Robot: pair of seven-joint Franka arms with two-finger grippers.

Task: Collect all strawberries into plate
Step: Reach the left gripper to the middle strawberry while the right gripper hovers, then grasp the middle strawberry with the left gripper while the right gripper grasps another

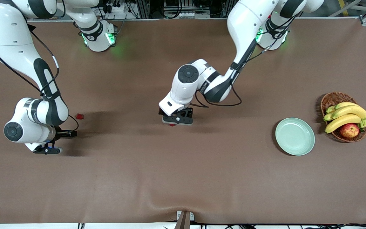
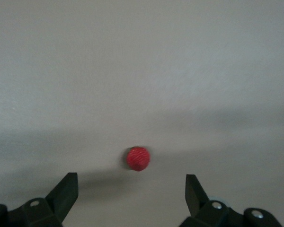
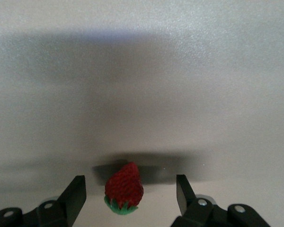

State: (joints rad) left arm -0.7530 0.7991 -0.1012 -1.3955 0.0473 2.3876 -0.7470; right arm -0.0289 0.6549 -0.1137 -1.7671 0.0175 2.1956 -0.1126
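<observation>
High over the middle of the table, my left gripper (image 1: 177, 120) (image 2: 131, 182) is open. A small red strawberry (image 2: 138, 158) (image 1: 172, 124) lies on the cloth just ahead of its fingertips, untouched. At the right arm's end of the table, my right gripper (image 1: 47, 149) (image 3: 130, 182) is down, with its fingers open on either side of a second strawberry (image 3: 124, 190) with a green cap. There is a gap on each side, and this berry is visible in the front view. The mint-green plate (image 1: 294, 136) lies empty toward the left arm's end.
A brown wicker basket (image 1: 332, 98) with bananas (image 1: 345, 114) and a red-yellow apple (image 1: 349, 130) stands beside the plate, at the left arm's end of the table. A brown cloth (image 1: 183, 178) covers the table.
</observation>
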